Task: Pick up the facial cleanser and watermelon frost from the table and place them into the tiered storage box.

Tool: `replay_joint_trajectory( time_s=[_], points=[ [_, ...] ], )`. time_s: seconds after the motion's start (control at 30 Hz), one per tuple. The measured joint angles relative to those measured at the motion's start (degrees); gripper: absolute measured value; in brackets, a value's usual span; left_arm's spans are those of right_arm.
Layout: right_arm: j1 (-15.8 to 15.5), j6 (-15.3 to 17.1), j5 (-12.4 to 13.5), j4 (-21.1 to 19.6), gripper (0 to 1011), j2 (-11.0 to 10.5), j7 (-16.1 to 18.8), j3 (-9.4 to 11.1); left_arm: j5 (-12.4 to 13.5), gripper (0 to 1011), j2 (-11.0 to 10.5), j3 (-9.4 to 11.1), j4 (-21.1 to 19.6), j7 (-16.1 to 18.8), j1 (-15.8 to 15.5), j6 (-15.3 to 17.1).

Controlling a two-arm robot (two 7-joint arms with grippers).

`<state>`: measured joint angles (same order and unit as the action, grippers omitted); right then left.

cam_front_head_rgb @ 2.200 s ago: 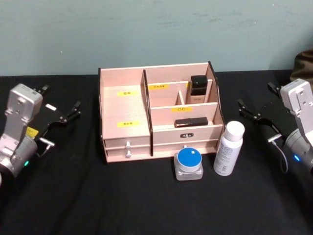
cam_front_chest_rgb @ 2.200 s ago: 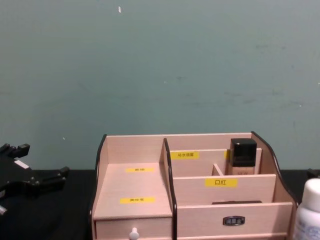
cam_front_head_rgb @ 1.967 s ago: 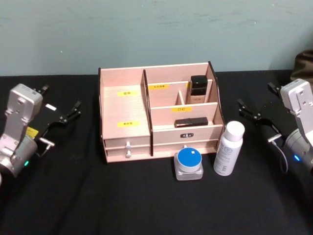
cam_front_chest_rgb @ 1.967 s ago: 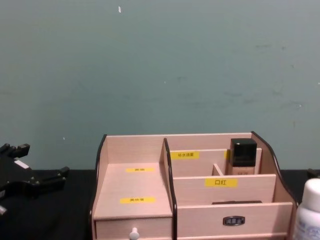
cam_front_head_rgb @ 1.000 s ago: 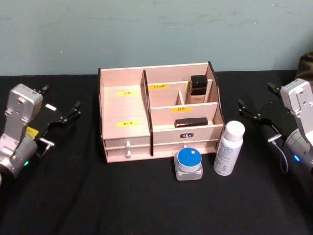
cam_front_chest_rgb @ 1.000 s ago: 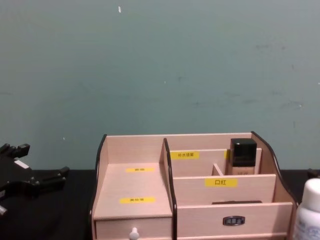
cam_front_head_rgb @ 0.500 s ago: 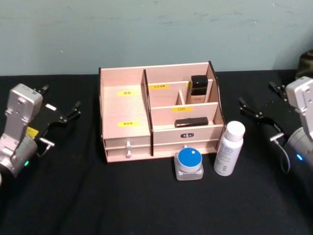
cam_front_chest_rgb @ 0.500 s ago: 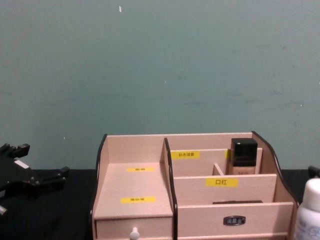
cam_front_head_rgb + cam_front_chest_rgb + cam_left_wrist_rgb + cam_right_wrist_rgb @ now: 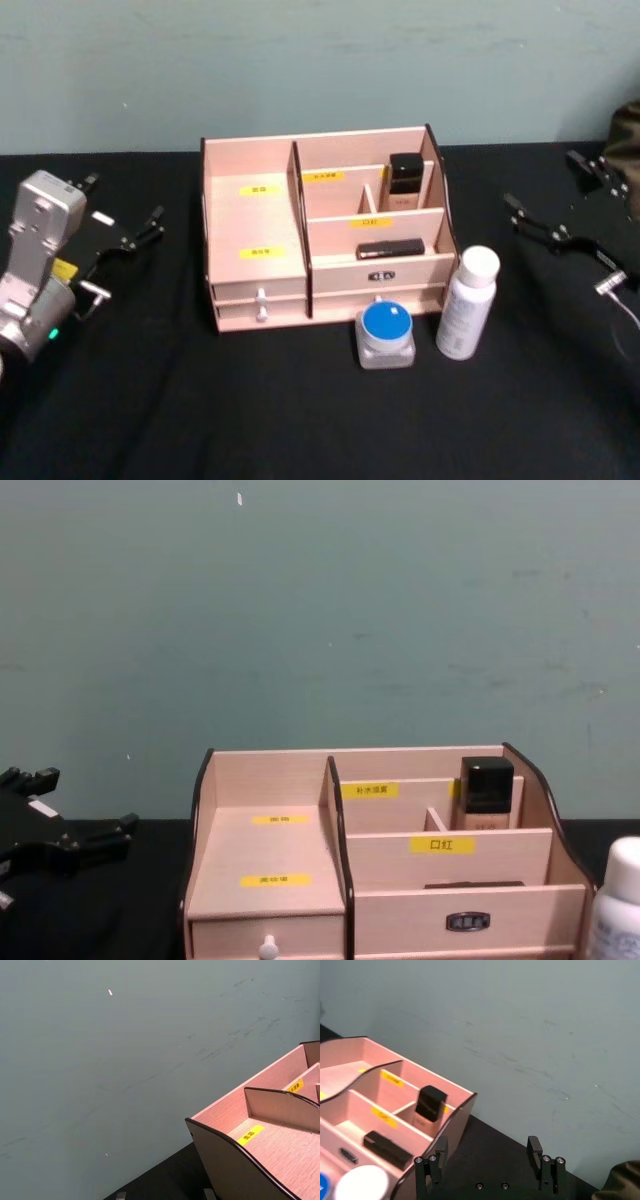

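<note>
The tiered storage box (image 9: 255, 215) of pale wood stands mid-table, also in the chest view (image 9: 265, 860) and both wrist views (image 9: 280, 1150) (image 9: 350, 1067). In front of its right corner stand a white bottle with a white cap, likely the facial cleanser (image 9: 467, 303) (image 9: 617, 900), and a small clear jar with a blue lid, likely the watermelon frost (image 9: 387, 333). My left gripper (image 9: 120, 205) (image 9: 70, 810) hangs open and empty far left of the box. Off to the right of the bottle, my right gripper (image 9: 565, 200) (image 9: 487, 1152) is open and empty.
A black-capped bottle (image 9: 405, 178) stands in the box's back right compartment and a black tube (image 9: 390, 249) lies in the tier below. A dark bundle (image 9: 625, 125) sits at the right edge. The black cloth in front of the box is bare.
My right arm has drawn back to the right, its grey body leaving the head view, and its fingers now sit farther from the white bottle. The left arm has not moved.
</note>
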<state>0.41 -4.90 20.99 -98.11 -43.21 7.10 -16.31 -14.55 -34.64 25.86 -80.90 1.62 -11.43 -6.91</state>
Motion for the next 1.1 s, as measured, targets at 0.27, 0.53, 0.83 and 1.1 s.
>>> replay_joint_trajectory(
  time_s=[0.27,0.53,0.83,1.1],
  points=[
    [-6.81,3.06,4.10,-7.34,1000,-3.63,2.21,4.50,0.00,1001,0.00,0.00,0.00,0.00,0.00,0.00],
    [-13.15,2.41,7.16,-12.85,1000,-5.47,4.42,8.90,0.00,1001,0.00,0.00,0.00,0.00,0.00,0.00],
    [-17.96,4.32,9.11,-16.40,1000,-6.50,7.14,10.47,0.00,1001,0.00,0.00,0.00,0.00,0.00,0.00],
    [-17.30,8.61,8.96,-15.69,1000,-5.60,8.44,8.38,0.00,1001,0.00,0.00,0.00,0.00,0.00,0.00]
  ],
)
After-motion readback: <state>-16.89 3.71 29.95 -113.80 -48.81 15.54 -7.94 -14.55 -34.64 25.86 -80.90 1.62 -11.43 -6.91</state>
